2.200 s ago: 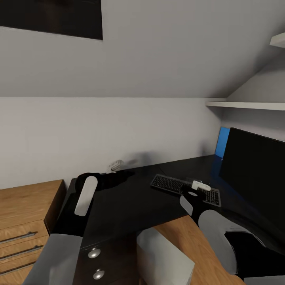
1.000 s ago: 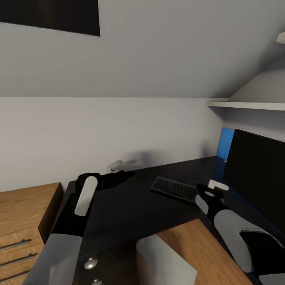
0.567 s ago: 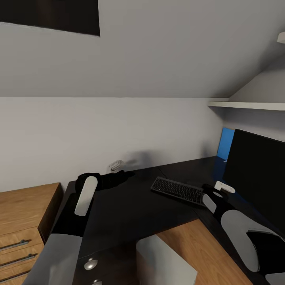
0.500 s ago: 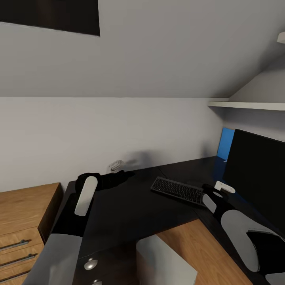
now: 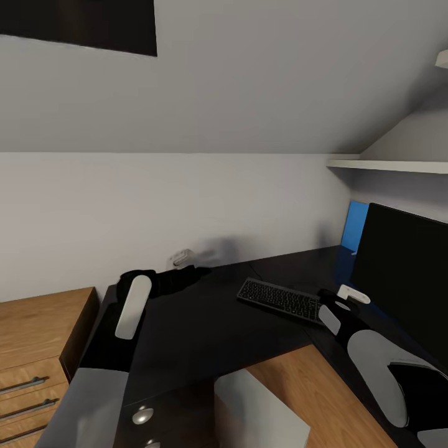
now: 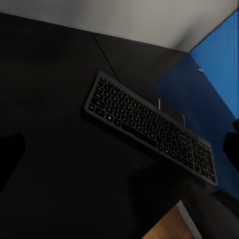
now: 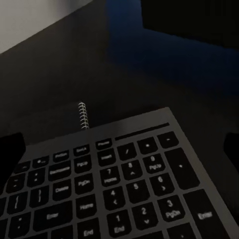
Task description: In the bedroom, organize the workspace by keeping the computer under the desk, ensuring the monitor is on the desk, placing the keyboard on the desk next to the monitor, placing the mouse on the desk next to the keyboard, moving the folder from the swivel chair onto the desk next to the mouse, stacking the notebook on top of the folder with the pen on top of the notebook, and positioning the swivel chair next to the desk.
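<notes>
A black keyboard lies on the black desk, just left of the dark monitor. My right gripper hovers at the keyboard's right end, close to the monitor's foot. The right wrist view shows it open over the number pad, with nothing between the fingers. A dark notebook's spiral binding shows behind the keyboard. My left gripper hangs over the desk's far left corner. It is open and looks across at the keyboard.
A blue panel stands at the wall behind the monitor and tints the desk top. White shelves hang above the monitor. A wooden drawer unit adjoins the desk on the left, and desk drawers with round knobs are below.
Since the earliest frame the view has shifted slightly and my right gripper has moved right, off the keyboard's end toward the monitor. It has held still for the last half second.
</notes>
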